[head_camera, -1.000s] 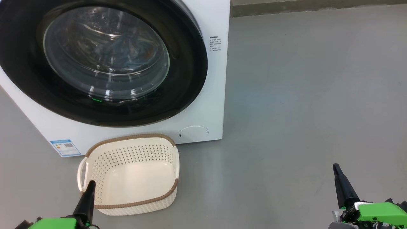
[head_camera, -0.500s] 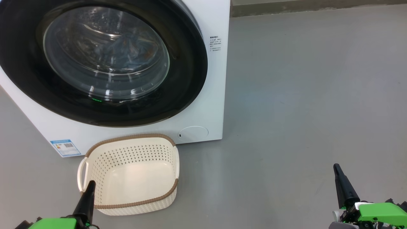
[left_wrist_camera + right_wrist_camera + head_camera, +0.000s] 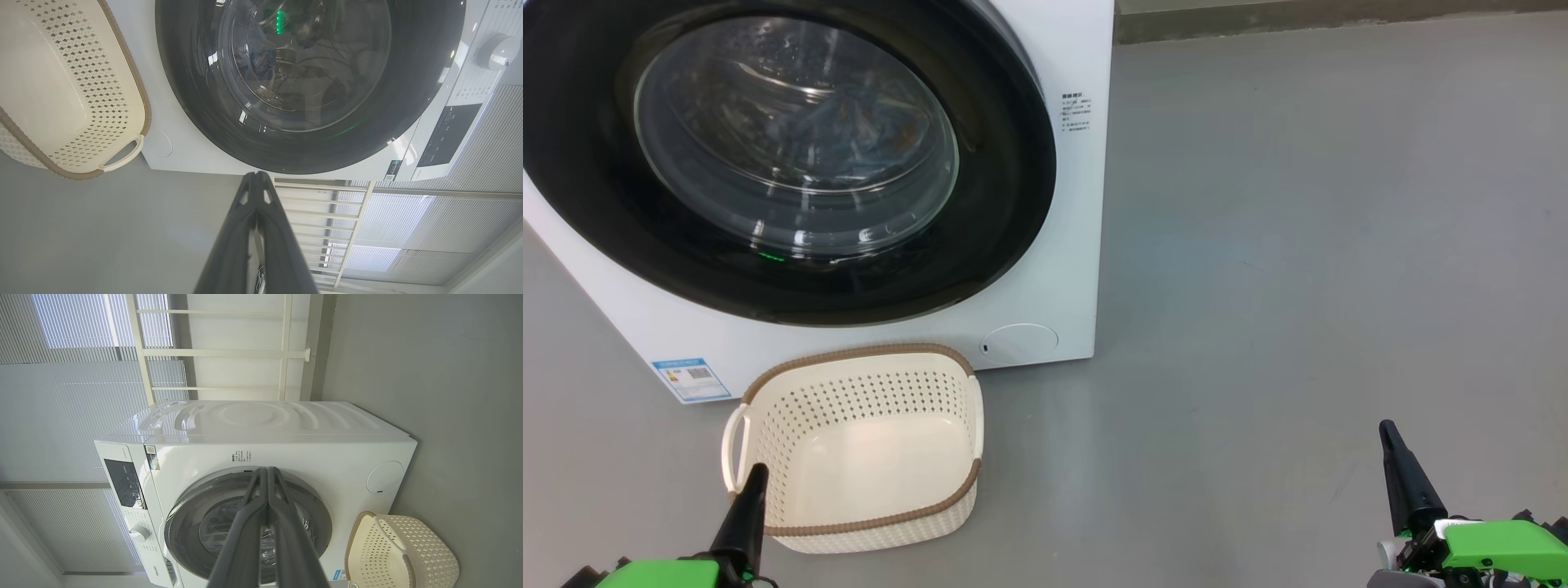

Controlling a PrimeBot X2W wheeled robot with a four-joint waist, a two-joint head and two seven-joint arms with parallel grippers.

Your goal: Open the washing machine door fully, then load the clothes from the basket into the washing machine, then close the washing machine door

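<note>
Both left tool (image 3: 757,472) and right tool (image 3: 1386,428) pinched closed, empty; clothes (image 3: 849,135) murky behind door (image 3: 1005,204).

From the head camera I see the washing machine (image 3: 1066,245) at upper left with the washing machine door (image 3: 1005,188) shut flat against its front. Through the glass I make out the clothes (image 3: 849,139), bluish, inside the drum. The basket (image 3: 866,353) sits on the grey floor (image 3: 1298,245) just in front, its smooth bottom showing. My left gripper (image 3: 758,472) points up at the basket's near left corner, fingers pressed together; my right gripper (image 3: 1385,429), likewise closed, is well apart over the floor.
</note>
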